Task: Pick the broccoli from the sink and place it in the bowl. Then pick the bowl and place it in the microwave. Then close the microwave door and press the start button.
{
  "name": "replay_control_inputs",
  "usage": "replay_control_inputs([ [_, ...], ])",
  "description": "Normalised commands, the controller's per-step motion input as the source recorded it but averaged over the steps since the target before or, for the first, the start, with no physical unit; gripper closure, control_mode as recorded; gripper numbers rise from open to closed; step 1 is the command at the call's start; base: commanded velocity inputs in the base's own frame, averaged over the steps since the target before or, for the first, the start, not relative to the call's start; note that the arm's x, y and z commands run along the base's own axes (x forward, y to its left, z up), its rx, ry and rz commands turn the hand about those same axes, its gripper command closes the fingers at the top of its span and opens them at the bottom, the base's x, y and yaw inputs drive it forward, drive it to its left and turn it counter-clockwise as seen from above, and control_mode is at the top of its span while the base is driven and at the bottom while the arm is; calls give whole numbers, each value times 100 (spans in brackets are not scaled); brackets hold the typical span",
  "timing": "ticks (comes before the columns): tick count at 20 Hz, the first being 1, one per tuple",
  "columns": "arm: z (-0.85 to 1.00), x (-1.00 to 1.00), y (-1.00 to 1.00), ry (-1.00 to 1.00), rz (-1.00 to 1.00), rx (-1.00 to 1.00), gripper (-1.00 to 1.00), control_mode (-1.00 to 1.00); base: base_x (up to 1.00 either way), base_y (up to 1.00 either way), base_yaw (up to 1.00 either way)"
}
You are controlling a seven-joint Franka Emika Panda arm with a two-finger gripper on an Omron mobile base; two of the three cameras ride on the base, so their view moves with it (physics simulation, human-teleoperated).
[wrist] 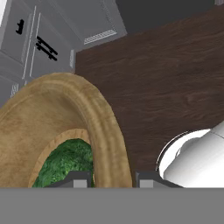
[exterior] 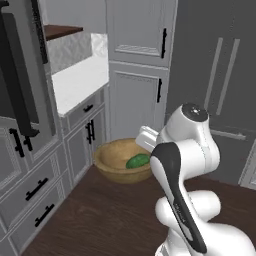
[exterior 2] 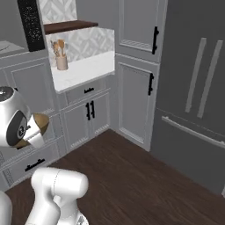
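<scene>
The light-brown wooden bowl (exterior: pixel 121 160) hangs above the dark wood floor (exterior: pixel 100 215) with the green broccoli (exterior: pixel 138 161) inside; the gripper (wrist: pixel 113 180) is clenched on the bowl's rim, one fingertip each side.

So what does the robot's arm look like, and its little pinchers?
The arm is glossy white, made of fat rounded segments like stacked sausages. A black strip runs along one segment, and its round joint cap is dark grey with a small white dot. The gripper has two small dark grey fingertips with squarish ends. No loose cables show.
</scene>
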Motion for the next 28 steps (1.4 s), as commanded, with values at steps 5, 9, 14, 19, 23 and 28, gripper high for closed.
replay_control_inputs([
  [5,0,0,0,0,0,0,100,100,95,-28,53],
  [9,0,0,0,0,0,0,100,100,89,-24,54],
  [14,0,0,0,0,0,0,100,100,79,-3,58],
  [19,0,0,0,0,0,0,100,100,87,-1,60],
  [23,0,0,0,0,0,0,100,100,97,-23,50],
  [28,0,0,0,0,0,0,100,100,42,-14,22],
])
